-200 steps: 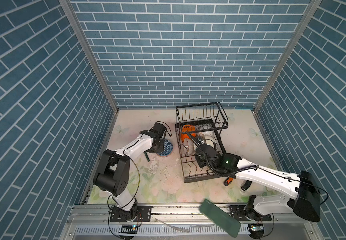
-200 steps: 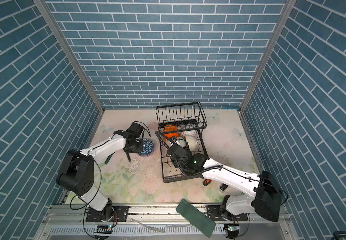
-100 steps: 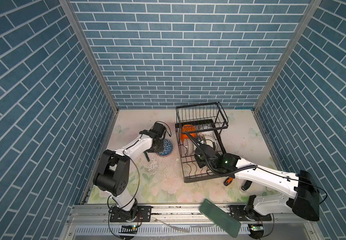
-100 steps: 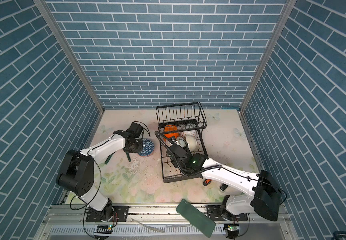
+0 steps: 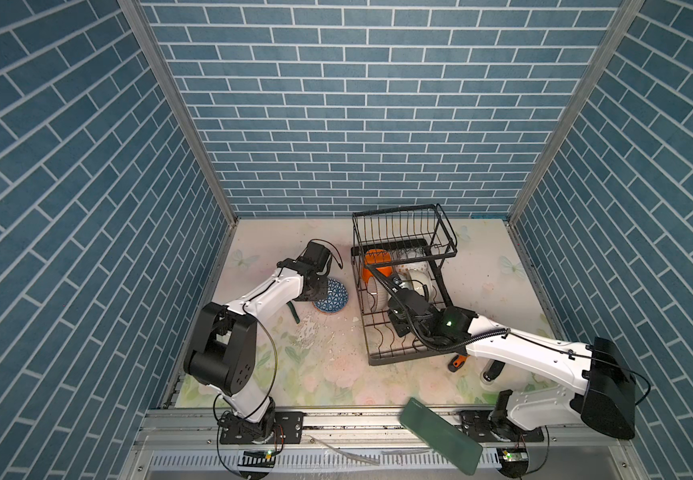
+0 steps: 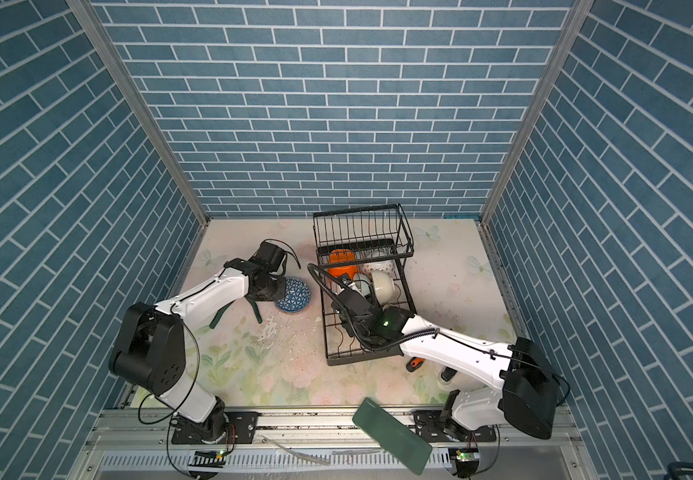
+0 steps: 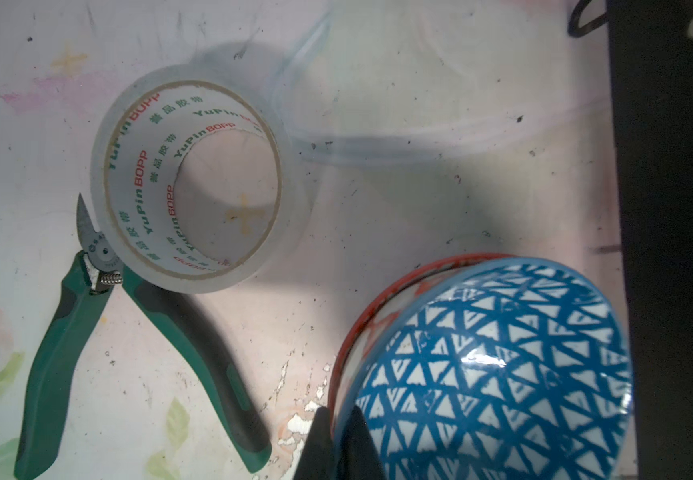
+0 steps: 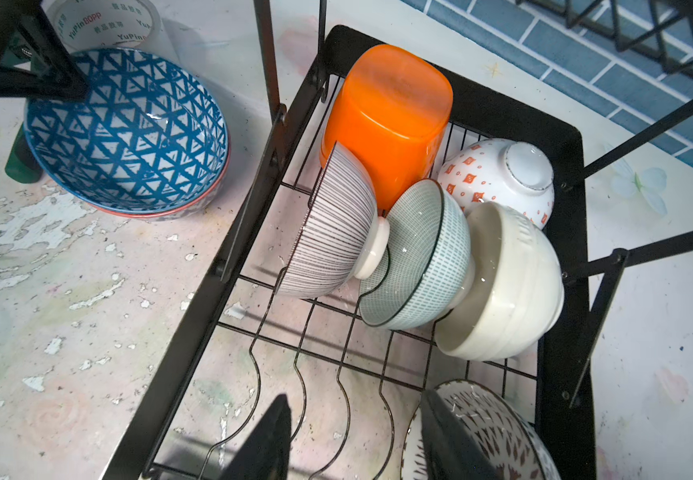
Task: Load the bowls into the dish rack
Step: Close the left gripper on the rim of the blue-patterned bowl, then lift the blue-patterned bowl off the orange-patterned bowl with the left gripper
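A blue triangle-patterned bowl [image 7: 498, 374] [image 5: 332, 296] [image 6: 293, 295] sits nested in a red-rimmed bowl [image 7: 363, 316] on the table, left of the dish rack [image 5: 378, 357] [image 6: 361, 361]. My left gripper [image 7: 338, 436] is shut on the blue bowl's rim. The rack's lower tier holds an orange container [image 8: 386, 112], a striped bowl [image 8: 332, 232], a pale green one [image 8: 419, 257], a cream one [image 8: 507, 291] and an orange-dotted one [image 8: 503, 174]. My right gripper [image 8: 353, 440] hangs open over the curved dividers. One finger stands against a dark-patterned bowl [image 8: 490, 432].
A clear tape roll [image 7: 195, 178] and green-handled pliers [image 7: 66, 345] lie beside the nested bowls. An orange-handled screwdriver [image 5: 457, 363] rests by the rack's front right corner. A dark green flat piece [image 5: 440, 432] leans over the front rail. The rack's raised basket [image 5: 403, 232] overhangs the back.
My left jaws have closed onto the blue bowl's rim. Neither arm has visibly shifted, and the right gripper stays as wide as before.
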You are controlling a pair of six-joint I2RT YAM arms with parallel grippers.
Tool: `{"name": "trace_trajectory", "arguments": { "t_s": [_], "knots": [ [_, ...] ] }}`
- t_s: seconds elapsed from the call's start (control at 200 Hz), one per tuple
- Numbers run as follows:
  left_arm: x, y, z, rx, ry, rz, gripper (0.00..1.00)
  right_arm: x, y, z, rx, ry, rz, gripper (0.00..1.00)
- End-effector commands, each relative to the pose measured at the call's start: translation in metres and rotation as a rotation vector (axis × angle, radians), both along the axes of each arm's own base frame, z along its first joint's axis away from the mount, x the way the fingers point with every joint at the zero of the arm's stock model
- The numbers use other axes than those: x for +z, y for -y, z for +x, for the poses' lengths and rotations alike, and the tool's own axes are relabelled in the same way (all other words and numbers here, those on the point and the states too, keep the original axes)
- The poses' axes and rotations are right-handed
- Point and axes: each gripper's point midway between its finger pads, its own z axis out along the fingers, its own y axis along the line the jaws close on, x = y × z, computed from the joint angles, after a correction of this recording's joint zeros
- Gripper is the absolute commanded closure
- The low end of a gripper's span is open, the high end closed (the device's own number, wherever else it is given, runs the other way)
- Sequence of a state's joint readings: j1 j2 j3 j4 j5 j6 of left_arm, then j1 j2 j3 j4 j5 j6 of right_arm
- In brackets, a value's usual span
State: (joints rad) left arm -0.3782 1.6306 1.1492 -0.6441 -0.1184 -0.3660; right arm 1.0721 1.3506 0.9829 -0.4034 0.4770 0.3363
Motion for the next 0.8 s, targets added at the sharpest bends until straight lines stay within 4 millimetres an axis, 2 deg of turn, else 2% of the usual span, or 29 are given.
{"name": "trace_trajectory", "arguments": {
  "t_s": [0.0, 0.275, 0.54, 0.795],
  "knots": [
    [0.007, -0.006, -0.005, -0.007, -0.011, 0.016, 0.99, -0.002, 0.000, 0.000, -0.017, -0.014, 0.015, 0.49],
    [0.018, 0.001, 0.000, -0.013, 0.026, -0.052, 1.00, 0.002, -0.001, 0.000, -0.013, -0.016, 0.020, 0.49],
    [0.038, 0.007, 0.003, -0.022, 0.082, -0.117, 1.00, 0.006, -0.004, 0.000, -0.004, -0.019, 0.028, 0.49],
    [0.050, 0.009, -0.008, -0.035, 0.095, -0.159, 1.00, 0.012, -0.016, -0.001, 0.024, -0.037, 0.059, 0.49]
  ]
}}
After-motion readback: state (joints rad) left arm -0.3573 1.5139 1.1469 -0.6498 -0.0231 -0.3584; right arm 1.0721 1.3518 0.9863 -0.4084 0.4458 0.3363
